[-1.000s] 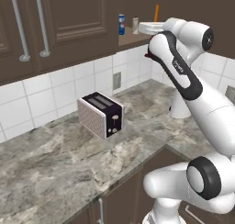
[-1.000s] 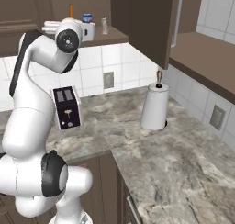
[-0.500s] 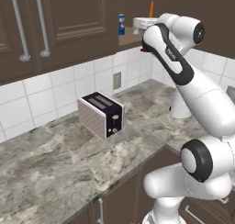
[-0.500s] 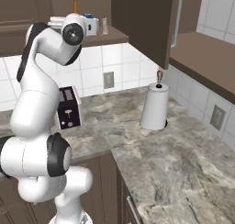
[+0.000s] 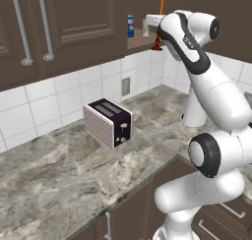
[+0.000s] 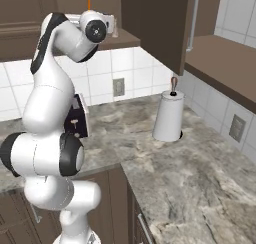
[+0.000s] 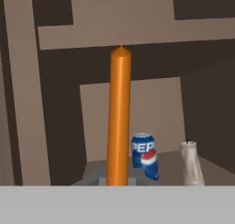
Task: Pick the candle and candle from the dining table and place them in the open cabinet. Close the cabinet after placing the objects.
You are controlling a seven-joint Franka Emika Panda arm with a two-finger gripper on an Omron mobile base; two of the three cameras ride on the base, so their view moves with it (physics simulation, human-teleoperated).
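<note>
From the left base view, the arm reaches up to the open cabinet (image 5: 140,40), whose shelf edge runs above the tiled wall. The orange candle (image 5: 161,5) stands upright there, its long axis vertical, tip up and dark red base down near the shelf's front lip. The gripper itself is hidden behind the white hand, so the grip cannot be read from this side. A blue can (image 5: 130,26) stands further back on the same shelf, apart from the candle. Below, a toaster (image 5: 107,123) sits on the counter (image 5: 59,175), with bare stone all around it. From the right base view, the orange candle (image 6: 89,2) pokes straight up above the hand, and the open cabinet door (image 6: 160,23) swings out to the right, its lower corner hanging over a paper towel roll (image 6: 168,117) on the counter. In the hand view, the orange candle (image 7: 119,117) rises straight up the middle of the picture, pinched at its foot by the closed gripper (image 7: 118,178). The can (image 7: 145,155) stands just behind and to the right of it, tilted a little, and the pale candle (image 7: 191,163) stands upright farther right. The dark cabinet wall closes in on the right, while the shelf to the left of the orange candle lies free.
</note>
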